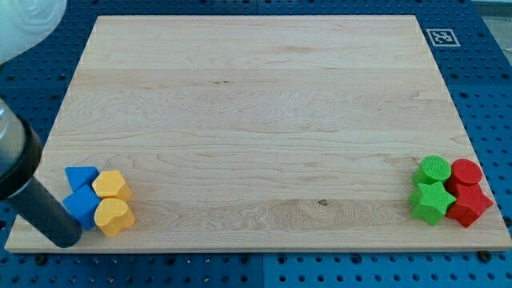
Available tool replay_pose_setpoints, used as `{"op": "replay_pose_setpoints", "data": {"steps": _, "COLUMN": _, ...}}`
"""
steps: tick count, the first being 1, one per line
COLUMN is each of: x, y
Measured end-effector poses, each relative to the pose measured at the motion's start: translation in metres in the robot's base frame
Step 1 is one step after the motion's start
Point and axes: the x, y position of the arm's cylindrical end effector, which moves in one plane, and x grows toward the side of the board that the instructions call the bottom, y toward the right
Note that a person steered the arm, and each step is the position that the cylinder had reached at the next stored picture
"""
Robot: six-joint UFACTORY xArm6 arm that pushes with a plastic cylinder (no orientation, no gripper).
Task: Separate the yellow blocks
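- Pale wooden board (256, 120), smooth, with fine grain lines.
- Yellow blocks (112, 200), matt, plastic-looking.
- Dark rod (44, 212), smooth with slight shine.
- Blue pegboard (488, 88), full of holes.

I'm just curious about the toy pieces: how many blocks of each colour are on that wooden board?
Blue blocks: 2
Yellow blocks: 2
Green blocks: 2
Red blocks: 2
Total: 8

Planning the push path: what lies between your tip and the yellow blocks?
In the camera view, the lower blue block sits between my tip and the two yellow blocks.
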Motion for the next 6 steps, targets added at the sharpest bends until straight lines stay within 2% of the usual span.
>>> {"op": "replay_pose_setpoints", "data": {"steps": 4, "x": -0.016, "y": 0.063}}
{"op": "replay_pose_setpoints", "data": {"steps": 6, "x": -0.034, "y": 0.039}}
